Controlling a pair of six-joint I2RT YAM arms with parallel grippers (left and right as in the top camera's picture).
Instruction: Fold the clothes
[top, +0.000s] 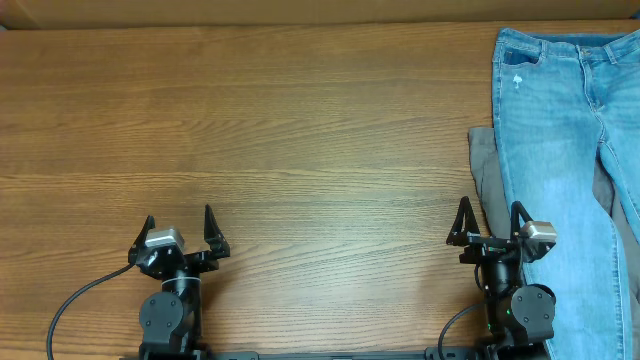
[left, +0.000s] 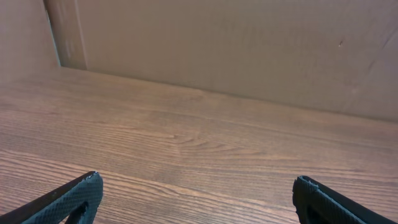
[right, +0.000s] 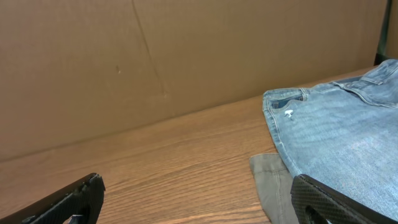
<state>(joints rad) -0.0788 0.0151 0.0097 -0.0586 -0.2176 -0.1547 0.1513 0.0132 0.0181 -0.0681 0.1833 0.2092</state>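
left gripper and right gripper gape wide, empty; jeans lie at 2 o'clock atop grey trousers; a deep pinch could snag both garments, dragging them together

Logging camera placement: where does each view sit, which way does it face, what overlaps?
Overhead: above the table, looking straight down; left hand and right hand, both open, at the bottom edge.
Left wrist: low behind its fingertips, facing forward over bare wood to a cardboard wall.
Right wrist: same pose, own fingertips below; jeans over grey trousers at right.
Shared: overhead and right wrist both show the jeans.
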